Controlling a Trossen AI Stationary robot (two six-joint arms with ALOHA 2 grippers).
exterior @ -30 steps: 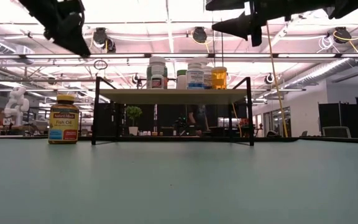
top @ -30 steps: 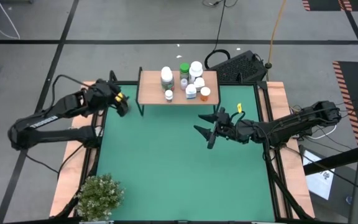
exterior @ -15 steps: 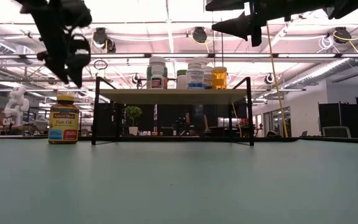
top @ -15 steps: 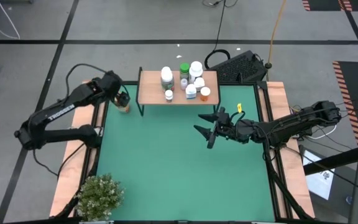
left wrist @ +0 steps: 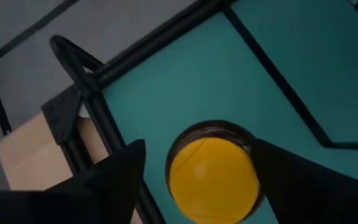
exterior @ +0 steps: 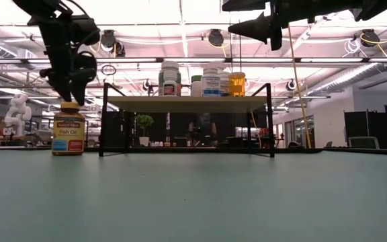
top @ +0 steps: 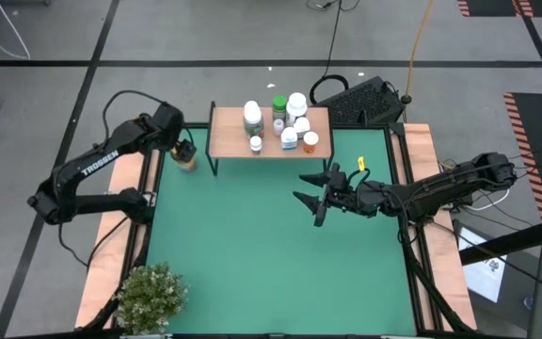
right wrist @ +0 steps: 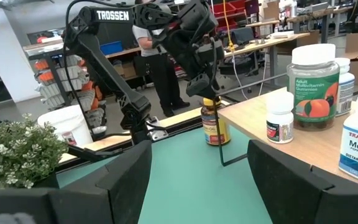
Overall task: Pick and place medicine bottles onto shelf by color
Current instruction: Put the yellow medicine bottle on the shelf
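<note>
The amber bottle with a yellow cap (top: pixel 187 162) stands on its base on the green mat, just left of the shelf; it also shows in the low view (exterior: pixel 68 129) and the left wrist view (left wrist: pixel 213 171). My left gripper (exterior: pixel 72 75) is open right above its cap, pointing down, one finger on either side (left wrist: pixel 197 146) without touching. The light-wood shelf (top: pixel 229 141) carries several bottles, among them a green one (top: pixel 278 104) and an orange one (top: pixel 310 141). My right gripper (top: pixel 307 193) is open and empty, high over the mat's right half.
A potted plant (top: pixel 149 297) stands at the mat's near left corner. A black frame (top: pixel 426 160) borders the mat. A keyboard (top: pixel 365 99) lies beyond the near right corner. A person (right wrist: pixel 160 62) stands in the room behind the table.
My left gripper has come down from high above toward the amber bottle and tipped until its fingers point down over the yellow cap. The bottle has stayed where it was.
</note>
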